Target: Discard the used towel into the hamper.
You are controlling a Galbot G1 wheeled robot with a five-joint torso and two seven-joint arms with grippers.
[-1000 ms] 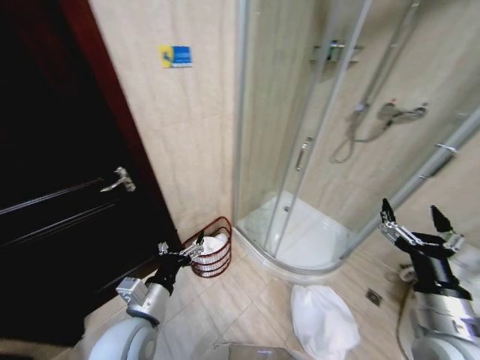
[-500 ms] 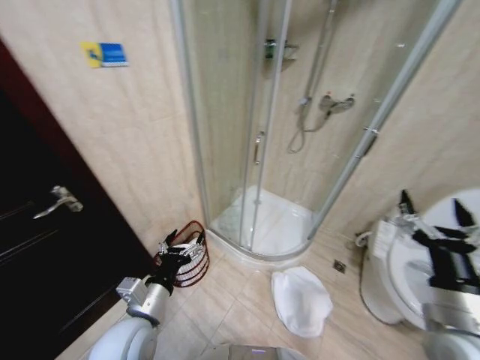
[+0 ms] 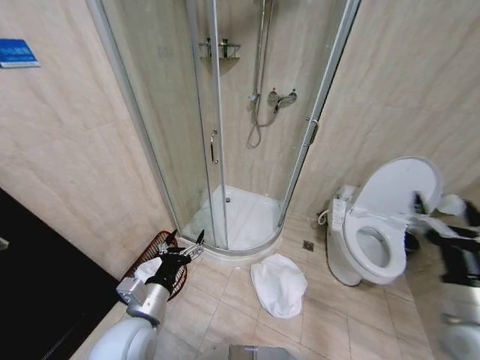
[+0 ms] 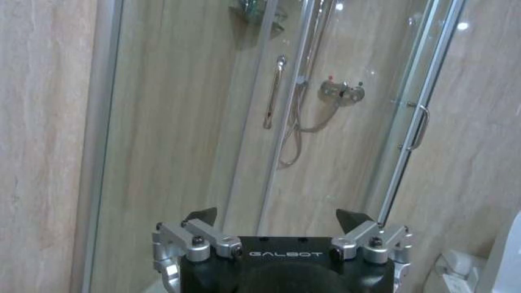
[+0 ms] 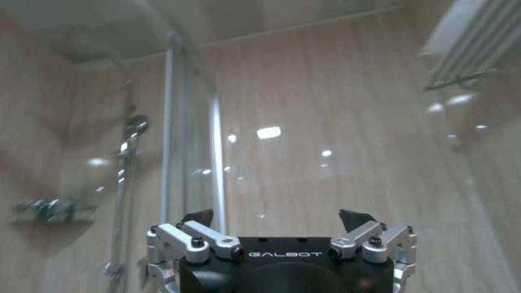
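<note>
A crumpled white towel lies on the tiled floor in front of the shower tray. The hamper, a dark reddish wire basket with something white inside, stands against the wall at lower left. My left gripper hangs open and empty just beside the hamper's rim, raised off the floor; in the left wrist view the left gripper faces the shower glass with its fingers spread. At the far right my right gripper is held up near the toilet, and the right wrist view shows the right gripper open and empty, pointing at the wall.
A curved glass shower enclosure fills the corner ahead. A white toilet with its lid up stands right of the towel. A dark door is at the left edge. A floor drain sits between shower and toilet.
The camera has swung to the right: door and hamper slid left in the picture and the toilet came fully into view. Both arms keep their raised, open pose.
</note>
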